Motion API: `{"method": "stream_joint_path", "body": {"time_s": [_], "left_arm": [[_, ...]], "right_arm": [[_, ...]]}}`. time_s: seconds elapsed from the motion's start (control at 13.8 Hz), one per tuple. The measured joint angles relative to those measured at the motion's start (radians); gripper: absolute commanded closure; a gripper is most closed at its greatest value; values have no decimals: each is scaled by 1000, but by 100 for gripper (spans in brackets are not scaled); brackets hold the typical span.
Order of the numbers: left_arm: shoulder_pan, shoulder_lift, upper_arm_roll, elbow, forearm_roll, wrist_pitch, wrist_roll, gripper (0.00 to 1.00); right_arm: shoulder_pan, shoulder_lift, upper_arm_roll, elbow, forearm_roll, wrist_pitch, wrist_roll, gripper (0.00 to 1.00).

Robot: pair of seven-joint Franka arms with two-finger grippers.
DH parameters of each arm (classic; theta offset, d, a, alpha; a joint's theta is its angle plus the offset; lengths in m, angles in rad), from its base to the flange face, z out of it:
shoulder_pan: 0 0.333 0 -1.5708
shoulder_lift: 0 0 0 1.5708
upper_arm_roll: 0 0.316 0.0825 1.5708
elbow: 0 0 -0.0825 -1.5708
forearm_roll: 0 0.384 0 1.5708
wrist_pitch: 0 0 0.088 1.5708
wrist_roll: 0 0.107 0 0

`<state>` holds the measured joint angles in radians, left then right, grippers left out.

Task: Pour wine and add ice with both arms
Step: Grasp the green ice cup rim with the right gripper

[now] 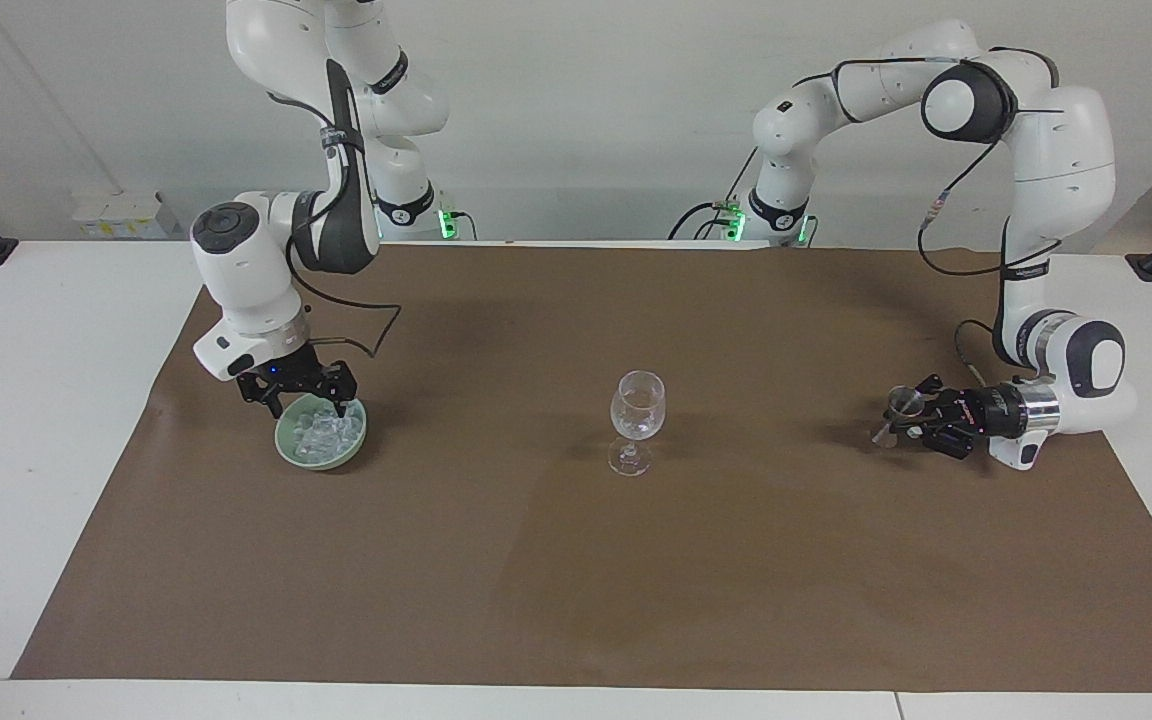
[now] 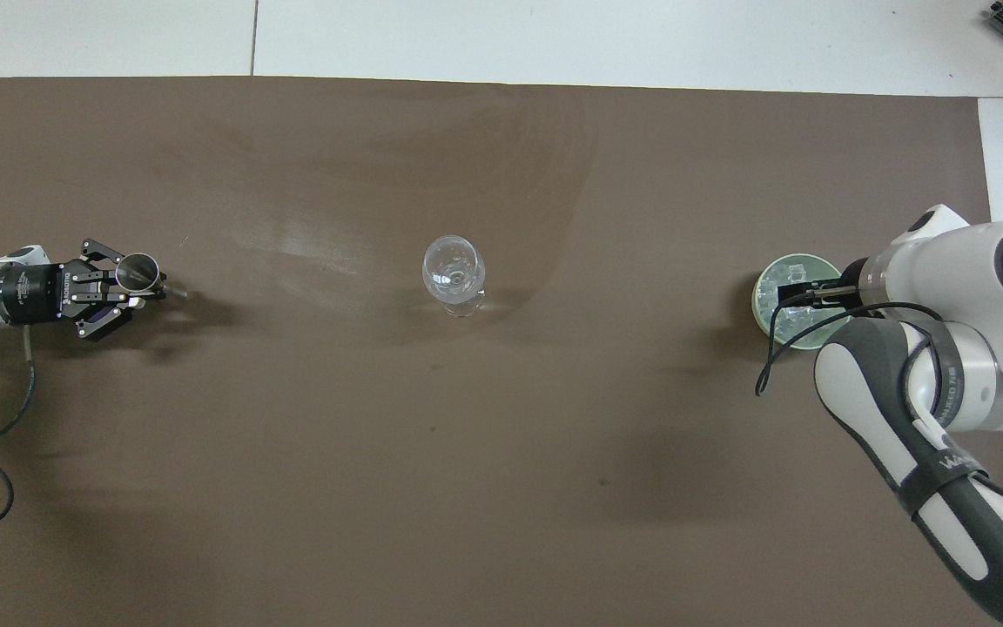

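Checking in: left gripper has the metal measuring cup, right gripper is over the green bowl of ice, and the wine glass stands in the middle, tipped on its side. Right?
One thing is off: the wine glass is not tipped over; it stands upright on its foot, as the facing view shows. The rest holds: the left gripper has the metal measuring cup, and the right gripper is over the green bowl of ice.

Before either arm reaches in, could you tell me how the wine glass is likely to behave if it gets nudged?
The wine glass would probably tip easily: its wide bowl sits high on a thin stem over a small foot. It looks thin and clear, so likely fragile. Its smooth surface may also slip in the jaws. It stands free on the brown mat, with nothing beside it to stop a fall.
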<state>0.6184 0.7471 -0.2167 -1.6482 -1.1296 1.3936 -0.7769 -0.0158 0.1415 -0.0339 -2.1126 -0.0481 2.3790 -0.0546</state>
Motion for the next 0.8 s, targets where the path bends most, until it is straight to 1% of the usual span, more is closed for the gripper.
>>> {"method": "stream_joint_path", "body": {"time_s": [0.07,0.14,0.29,0.36,0.51,0.58,0.8], "left_arm": [[0,0,0,2,5,0,0,100],[0,0,0,4,8,0,0,100],[0,1,0,7,13,0,0,100],[0,1,0,7,15,0,0,100],[0,2,0,7,18,1,0,100],[0,2,0,7,20,2,1,100],[0,4,0,8,30,8,2,100]], "right_arm": [[0,9,0,0,-4,16,-1,0],[2,17,1,-1,-10,27,-1,6],[6,27,2,-1,-14,35,-4,12],[7,28,2,-1,-15,35,-20,20],[9,28,2,-5,-15,35,-51,26],[8,28,2,-6,-16,35,-60,33],[9,28,2,-14,-17,35,-67,34]]}}
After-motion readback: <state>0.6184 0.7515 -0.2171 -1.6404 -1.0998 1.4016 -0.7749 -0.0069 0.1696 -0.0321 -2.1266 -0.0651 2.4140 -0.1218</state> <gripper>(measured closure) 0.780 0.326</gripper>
